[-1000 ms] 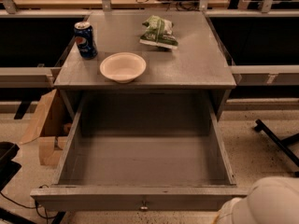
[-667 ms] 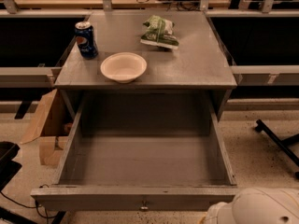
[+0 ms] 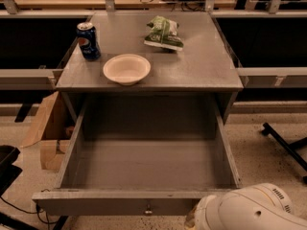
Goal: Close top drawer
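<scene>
The top drawer is a wide, deep grey wooden drawer pulled far out of the grey cabinet toward me. It is empty inside. Its front panel runs along the bottom of the view with a small metal knob at its centre. A white rounded part of my arm shows at the bottom right, just in front of the drawer's right front corner. The gripper itself is out of view.
On the cabinet top stand a blue Pepsi can, a white bowl and a green snack bag. A cardboard box lies on the floor at the left. A black chair leg is at the right.
The white arm part at the bottom right has moved left and further into view, closer to the drawer's front right corner. The drawer has moved slightly inward.
</scene>
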You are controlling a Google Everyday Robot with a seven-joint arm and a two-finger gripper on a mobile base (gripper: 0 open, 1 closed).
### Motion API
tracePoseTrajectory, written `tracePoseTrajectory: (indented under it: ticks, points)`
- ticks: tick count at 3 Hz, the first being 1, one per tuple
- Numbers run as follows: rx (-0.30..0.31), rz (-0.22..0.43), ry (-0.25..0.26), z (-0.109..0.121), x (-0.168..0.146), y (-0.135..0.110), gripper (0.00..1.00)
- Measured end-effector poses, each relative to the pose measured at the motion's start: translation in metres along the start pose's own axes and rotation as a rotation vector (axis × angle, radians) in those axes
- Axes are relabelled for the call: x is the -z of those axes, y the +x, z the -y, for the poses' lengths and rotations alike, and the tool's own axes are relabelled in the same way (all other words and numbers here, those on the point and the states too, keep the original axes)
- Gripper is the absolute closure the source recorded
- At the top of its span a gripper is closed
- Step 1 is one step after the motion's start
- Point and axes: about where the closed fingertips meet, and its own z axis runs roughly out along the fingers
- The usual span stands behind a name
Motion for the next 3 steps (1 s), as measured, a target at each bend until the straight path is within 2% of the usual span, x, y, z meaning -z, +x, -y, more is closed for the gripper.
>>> tracePoseTrajectory:
  ticks: [1,3]
  points:
    - [0.002,0.0,0.005,0.001,-0.001,0.0,1.0]
    - [0.029,-0.008,0.05,0.027,-0.003,-0.001,1.0]
